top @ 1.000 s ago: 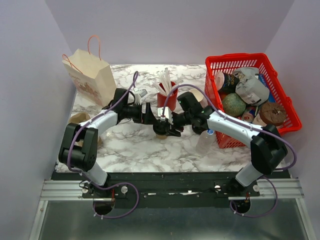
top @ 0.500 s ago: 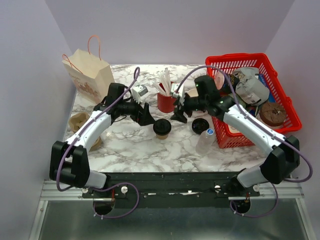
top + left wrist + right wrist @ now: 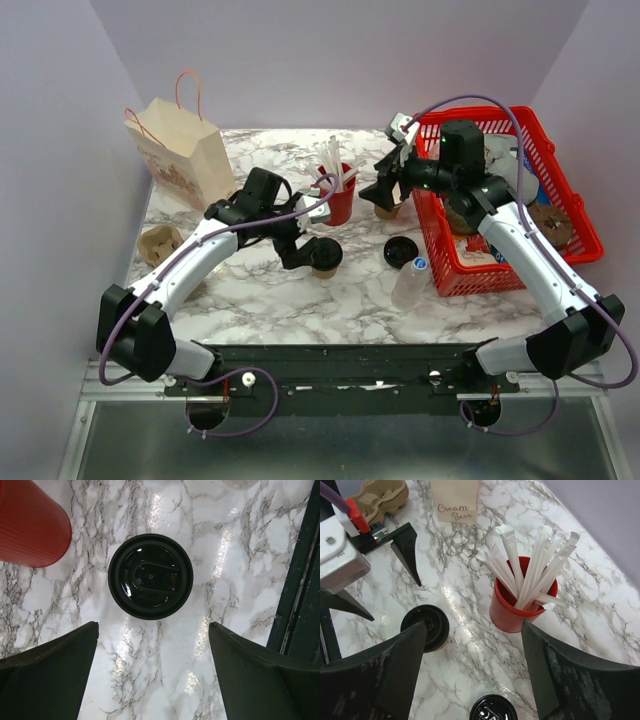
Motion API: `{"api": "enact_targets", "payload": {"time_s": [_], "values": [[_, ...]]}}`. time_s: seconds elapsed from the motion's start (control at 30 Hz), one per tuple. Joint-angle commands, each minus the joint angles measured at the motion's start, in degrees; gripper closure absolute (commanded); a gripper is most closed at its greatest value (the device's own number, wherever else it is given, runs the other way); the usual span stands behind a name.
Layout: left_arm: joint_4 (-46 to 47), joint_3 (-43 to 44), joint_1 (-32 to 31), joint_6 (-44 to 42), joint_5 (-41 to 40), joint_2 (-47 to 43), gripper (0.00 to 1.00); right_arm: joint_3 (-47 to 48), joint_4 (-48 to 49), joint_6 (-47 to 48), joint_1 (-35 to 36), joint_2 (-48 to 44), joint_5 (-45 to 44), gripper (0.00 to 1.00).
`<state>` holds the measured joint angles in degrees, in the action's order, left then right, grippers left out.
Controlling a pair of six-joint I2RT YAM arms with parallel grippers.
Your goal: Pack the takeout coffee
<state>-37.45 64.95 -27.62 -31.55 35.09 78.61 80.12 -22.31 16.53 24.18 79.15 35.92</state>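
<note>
The left pincer (image 3: 152, 630) hangs spread and empty right over the coffee (image 3: 150, 576), which stands lidded on the desk (image 3: 235, 555) near the red cup (image 3: 338, 203). A crooked descent could knock that cup and scatter its wrapped straws (image 3: 530, 565) — or a hard squeeze could crush the paper wall and spill it. The right pincer (image 3: 472, 625) is spread too, holding nothing. The paper bag (image 3: 185, 150) stands well apart, inside unseen; the basket (image 3: 470, 116) is crammed with mixed groceries.
</note>
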Motion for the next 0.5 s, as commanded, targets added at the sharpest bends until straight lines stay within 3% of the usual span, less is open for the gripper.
{"api": "enact_targets", "payload": {"time_s": [0.0,0.3,0.47], "values": [[-2.28,3.34,-1.21,-4.75,-3.01,3.3,0.01,-0.31,1.48,-2.39,-0.63,-1.54,3.45,0.14],[-0.43,6.95,-4.99,-6.77,-5.73,6.38,0.01,-1.71,-4.32,2.01,-1.33,-4.88,-1.29,0.13],[-1.4,7.47,-6.57,-10.64,-9.15,8.48,0.01,-5.31,-0.82,2.81,-1.77,-6.29,0.2,0.13]]}}
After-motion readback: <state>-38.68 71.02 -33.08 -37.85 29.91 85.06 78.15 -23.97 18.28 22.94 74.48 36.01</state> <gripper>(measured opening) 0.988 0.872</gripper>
